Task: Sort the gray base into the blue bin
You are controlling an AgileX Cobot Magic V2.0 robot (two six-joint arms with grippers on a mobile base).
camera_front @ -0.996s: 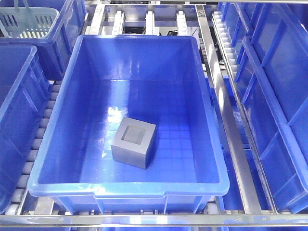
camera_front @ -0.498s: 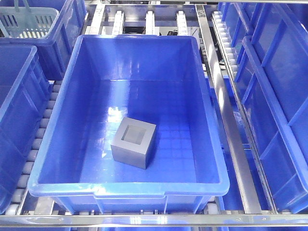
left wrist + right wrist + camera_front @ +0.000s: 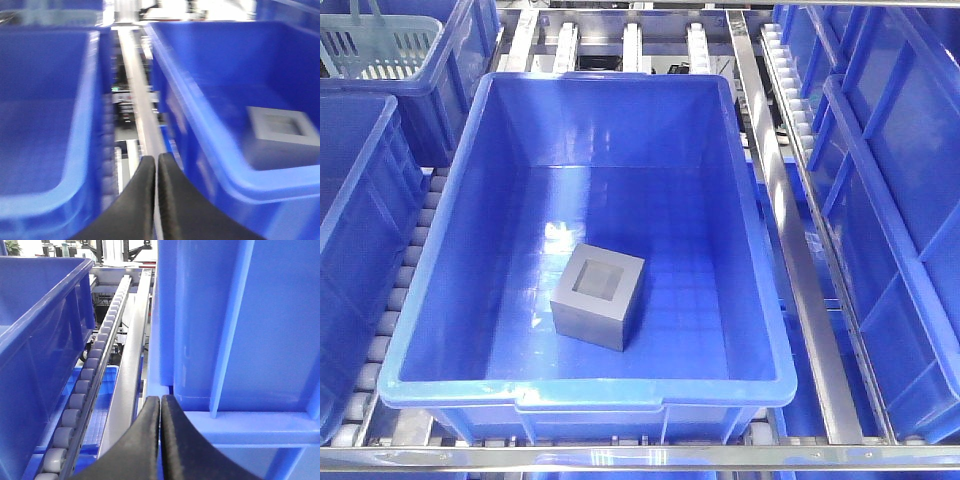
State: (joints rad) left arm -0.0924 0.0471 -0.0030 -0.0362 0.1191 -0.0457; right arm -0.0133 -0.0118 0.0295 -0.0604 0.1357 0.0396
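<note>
Gray base (image 3: 599, 296) resting on the floor of the blue bin (image 3: 460, 190), toward its front half and left of centre, turned at a slight angle to the walls, square recess facing up. No contact with any wall of the bin; free of both grippers. Bin sitting on a roller conveyor surface (image 3: 405, 285) between steel rails, with further blue totes (image 3: 350, 210) alongside and a pale teal slotted basket (image 3: 380, 45) in the far left tote.

Left gripper (image 3: 156, 172) with fingers pressed together, holding nothing, hovering over the rail between two totes; picture blurred there, though what appears to be the gray base (image 3: 281, 132) shows inside the bin to its right.

Right gripper (image 3: 160, 412) likewise closed and empty, low beside the roller track (image 3: 82, 390), just next to a tote wall.
</note>
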